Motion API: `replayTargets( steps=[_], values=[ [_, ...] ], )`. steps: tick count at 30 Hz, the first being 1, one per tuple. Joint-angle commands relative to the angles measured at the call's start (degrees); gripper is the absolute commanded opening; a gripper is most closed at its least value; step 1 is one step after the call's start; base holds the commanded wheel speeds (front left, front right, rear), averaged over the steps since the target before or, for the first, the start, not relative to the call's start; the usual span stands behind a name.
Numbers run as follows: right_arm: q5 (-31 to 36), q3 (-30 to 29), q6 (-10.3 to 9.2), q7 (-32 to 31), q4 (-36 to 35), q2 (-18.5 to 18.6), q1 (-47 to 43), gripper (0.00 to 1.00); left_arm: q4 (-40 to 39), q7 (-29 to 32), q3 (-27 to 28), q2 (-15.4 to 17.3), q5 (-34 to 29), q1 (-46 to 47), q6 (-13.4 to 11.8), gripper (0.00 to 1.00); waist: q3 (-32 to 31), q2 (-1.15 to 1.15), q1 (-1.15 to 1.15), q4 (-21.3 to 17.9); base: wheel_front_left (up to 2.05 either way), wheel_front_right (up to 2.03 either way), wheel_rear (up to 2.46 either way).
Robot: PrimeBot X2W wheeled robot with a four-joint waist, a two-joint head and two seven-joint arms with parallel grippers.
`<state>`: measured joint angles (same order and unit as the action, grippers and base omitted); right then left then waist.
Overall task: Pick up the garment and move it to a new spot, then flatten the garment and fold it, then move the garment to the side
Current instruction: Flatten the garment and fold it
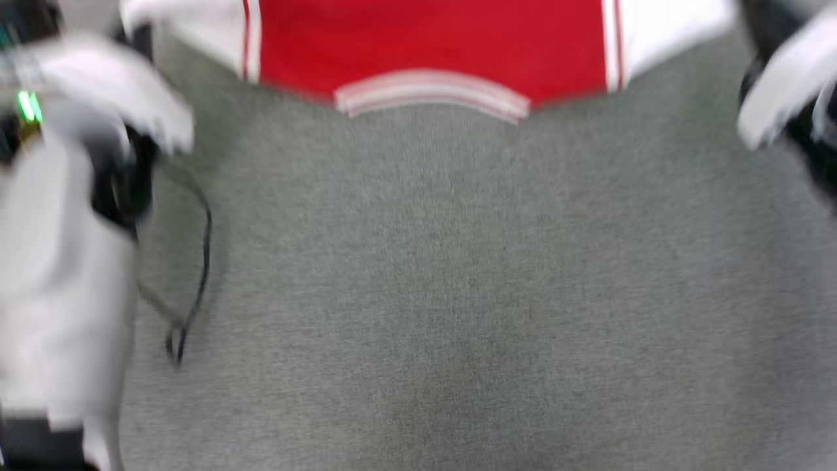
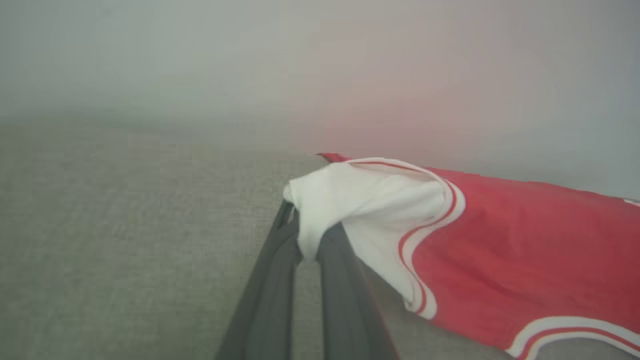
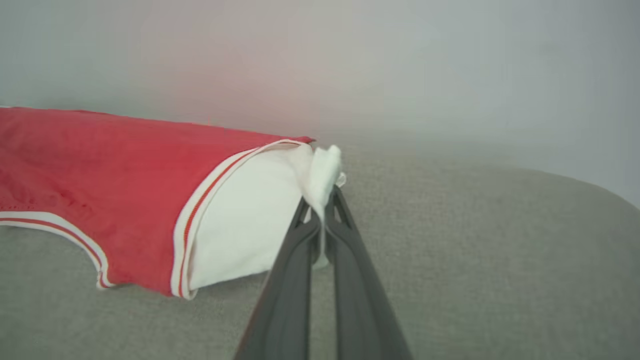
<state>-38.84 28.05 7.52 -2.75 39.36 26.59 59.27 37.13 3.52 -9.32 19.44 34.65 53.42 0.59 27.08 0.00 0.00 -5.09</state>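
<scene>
The garment [image 1: 431,46] is stretched sideways across the grey cloth-covered bench [image 1: 458,294], toward its far edge, which in both wrist views lies just beyond the shirt, with a pale wall behind it. In the blurred head view its red body is in the middle, a white sleeve runs out to each side, and the red-and-white striped neck trim curves toward the near edge.

In the left wrist view, the left gripper [image 2: 305,240] has its jaws pressed together on a bunched fold of the white sleeve. The cloth there is raised off the bench, and a shadow lies under it. From the sleeve the red body runs off to that view's right, edged with striped trim.

In the right wrist view, the right gripper [image 3: 322,200] pinches the tip of the other white sleeve between closed jaws. Here the sleeve's lower edge is clear of the bench (how much of the shirt rests on the cloth cannot be told).

No letters or number are visible on the red side that faces the cameras.

In the head view, the pale left forearm [image 1: 59,275] stands near the bench's left edge with a small green light [image 1: 27,106] on it. A thin black cable [image 1: 196,281] hangs in a loop beside it. Part of the right arm [image 1: 785,85] shows near the right edge, just beside the right sleeve.
</scene>
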Motion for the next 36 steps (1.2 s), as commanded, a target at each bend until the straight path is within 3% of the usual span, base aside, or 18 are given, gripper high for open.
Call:
replayTargets(
  steps=[1,5,9,16,18,21,30,31,32,36],
  values=[
    [-0.6,0.1,-0.06,0.3,-1.1,1.0,-3.2,0.00,-2.1,0.2,0.3,0.4,0.5,-3.8,-0.1,0.00,-6.6,0.00,0.00,0.8,0.00,0.00,0.00],
    [-0.9,0.1,-0.06,0.0,-5.3,2.9,-13.3,0.00,-10.8,2.0,1.3,1.3,2.3,-17.1,-2.0,0.00,-12.2,0.00,0.00,1.2,0.00,0.00,0.00],
    [-0.4,-1.9,-0.06,-1.1,-9.4,3.5,-23.5,0.00,-20.1,4.3,2.3,1.8,3.4,-30.9,-5.7,0.00,-16.9,0.00,0.00,1.2,0.00,0.00,0.00],
    [1.5,-9.8,-0.06,-5.2,-16.4,1.7,-41.9,0.00,-36.0,8.4,3.6,2.7,4.2,-52.5,-12.2,0.00,-22.0,0.00,0.00,1.6,0.00,0.00,0.00],
    [2.1,-11.3,-0.06,-6.1,-17.5,1.4,-44.4,0.00,-38.2,9.0,3.5,2.7,4.3,-55.1,-13.0,0.00,-22.4,0.00,0.00,1.7,0.00,0.00,0.00],
    [3.7,-16.7,-0.06,-10.3,-22.5,-1.3,-55.4,0.00,-43.9,11.2,3.5,2.9,4.4,-64.3,-16.1,0.00,-23.7,0.00,0.00,1.9,0.00,0.00,0.00],
    [10.2,-24.5,-0.06,-19.1,-31.2,-8.9,-70.3,0.00,-46.3,15.3,1.3,2.9,3.8,-74.6,-19.5,0.00,-24.4,0.00,0.00,2.1,0.00,0.00,0.00],
    [11.0,-24.8,-0.06,-20.2,-31.7,-9.7,-71.2,0.42,-46.3,15.0,1.0,2.7,3.5,-74.7,-19.6,0.00,-24.4,0.00,0.00,2.3,0.00,0.00,0.00],
    [11.7,-25.0,-0.06,-20.9,-32.6,-10.3,-71.5,1.00,-46.2,14.9,0.6,2.6,3.0,-74.5,-19.7,0.00,-24.4,0.00,0.00,2.5,0.00,0.00,0.00],
    [12.1,-25.8,-0.05,-21.6,-36.5,-11.9,-69.3,1.00,-46.4,13.4,-0.6,2.0,1.6,-72.6,-19.6,0.00,-24.1,0.00,0.00,3.1,0.00,0.00,0.00]
  ],
)
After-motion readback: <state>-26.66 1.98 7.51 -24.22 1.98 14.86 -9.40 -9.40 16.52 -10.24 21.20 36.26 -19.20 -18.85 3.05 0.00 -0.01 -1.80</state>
